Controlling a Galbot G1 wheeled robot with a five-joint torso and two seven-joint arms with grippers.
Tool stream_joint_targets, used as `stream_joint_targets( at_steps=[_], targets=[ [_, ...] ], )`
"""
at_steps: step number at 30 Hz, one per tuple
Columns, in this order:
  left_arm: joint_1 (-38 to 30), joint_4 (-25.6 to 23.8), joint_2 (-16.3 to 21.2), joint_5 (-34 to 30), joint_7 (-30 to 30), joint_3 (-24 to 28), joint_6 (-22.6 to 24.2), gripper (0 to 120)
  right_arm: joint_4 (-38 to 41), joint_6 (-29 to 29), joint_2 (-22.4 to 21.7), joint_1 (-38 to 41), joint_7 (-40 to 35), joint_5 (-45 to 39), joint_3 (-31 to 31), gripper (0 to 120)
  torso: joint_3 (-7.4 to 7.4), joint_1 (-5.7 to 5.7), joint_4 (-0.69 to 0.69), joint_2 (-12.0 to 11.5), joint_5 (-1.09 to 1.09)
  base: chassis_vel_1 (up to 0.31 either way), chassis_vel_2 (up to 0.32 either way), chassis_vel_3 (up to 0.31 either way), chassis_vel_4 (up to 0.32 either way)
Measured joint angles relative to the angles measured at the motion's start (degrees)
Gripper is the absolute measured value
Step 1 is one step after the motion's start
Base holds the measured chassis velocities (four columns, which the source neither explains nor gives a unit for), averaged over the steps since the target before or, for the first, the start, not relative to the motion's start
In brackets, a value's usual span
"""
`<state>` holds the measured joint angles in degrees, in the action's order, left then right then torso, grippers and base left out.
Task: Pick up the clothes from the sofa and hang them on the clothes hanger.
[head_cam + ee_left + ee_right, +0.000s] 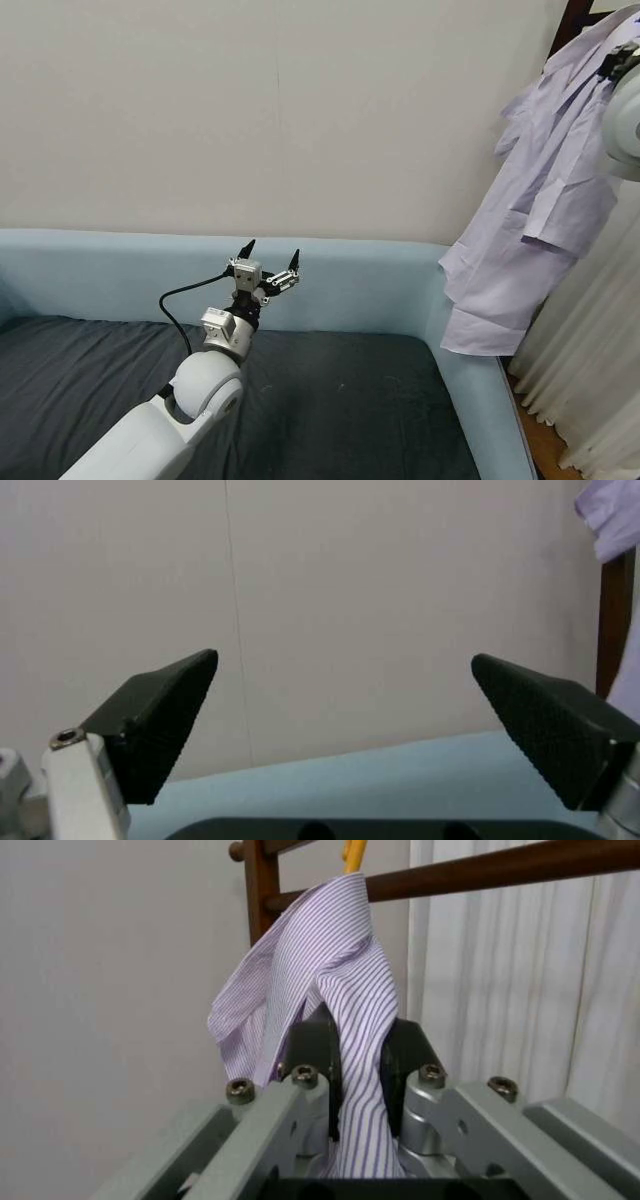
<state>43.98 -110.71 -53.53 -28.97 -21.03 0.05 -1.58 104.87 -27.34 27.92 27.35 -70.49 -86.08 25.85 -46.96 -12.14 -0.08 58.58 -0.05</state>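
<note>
Soft, even light fills the room; the pale wall (300, 110) shows no glare, and the shirt (545, 210) throws barely a shadow on it. The sofa (120, 275) has a dark seat that takes little of the light.

Striped cloth shirt (345, 982), smooth wooden rail (500, 870)

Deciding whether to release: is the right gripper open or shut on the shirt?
Shut: the right gripper pinches the striped shirt between its fingers, collar up by the wooden bar. Left gripper open over the sofa.
</note>
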Motion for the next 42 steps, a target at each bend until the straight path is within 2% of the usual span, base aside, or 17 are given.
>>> stream_joint_targets(
  at_steps=[7, 12, 16, 17, 24, 32, 42],
  targets=[
    [-0.1, -0.1, 0.2, 0.0, 0.0, -0.1, 0.0, 100, -0.4, 0.0, -1.3, -2.5, 1.6, 0.5, -1.7, 7, 0.0, 0.0, -0.01, 0.0, 0.02, 0.0, 0.0, 0.0, 0.0],
    [-0.4, 0.2, -0.2, 0.0, 0.0, 0.2, 0.0, 100, -4.7, 0.0, 1.2, -1.3, 3.6, 3.3, 0.6, 7, 0.0, 0.0, -0.01, 0.0, 0.01, 0.0, 0.0, 0.0, 0.0],
    [-0.6, 0.7, 0.3, -0.1, 0.0, -0.2, -0.1, 100, -12.6, 0.0, 6.6, 2.4, 5.8, 7.8, 5.0, 7, -0.01, 0.0, 0.03, 0.0, -0.01, 0.0, 0.0, 0.0, 0.0],
    [-0.6, 0.7, 0.3, -0.1, 0.0, -0.2, -0.1, 100, -12.6, 0.0, 6.6, 2.4, 5.8, 7.8, 5.0, 7, -0.01, 0.0, 0.03, 0.0, -0.01, 0.0, 0.0, 0.0, 0.0],
    [-0.6, 2.2, 0.9, -0.3, 0.0, -1.5, -1.0, 100, -25.1, 0.0, 13.9, 5.7, 7.2, 14.0, 7.6, 7, -0.02, -0.01, 0.02, 0.0, -0.01, 0.0, 0.0, 0.0, 0.0],
    [-1.4, 3.2, 0.5, -0.4, 0.1, -1.2, -1.4, 100, -31.7, -0.1, 17.7, 5.5, 7.9, 16.2, 7.8, 7, -0.01, 0.0, -0.03, 0.0, 0.01, 0.0, 0.0, 0.0, 0.0],
    [-2.1, 4.3, -0.2, -0.4, 0.1, -0.2, -1.9, 100, -40.7, 0.5, 24.9, 6.1, 10.0, 19.7, 7.6, 7, -0.01, -0.01, 0.02, 0.0, -0.02, 0.0, 0.0, 0.0, 0.0]
  ],
)
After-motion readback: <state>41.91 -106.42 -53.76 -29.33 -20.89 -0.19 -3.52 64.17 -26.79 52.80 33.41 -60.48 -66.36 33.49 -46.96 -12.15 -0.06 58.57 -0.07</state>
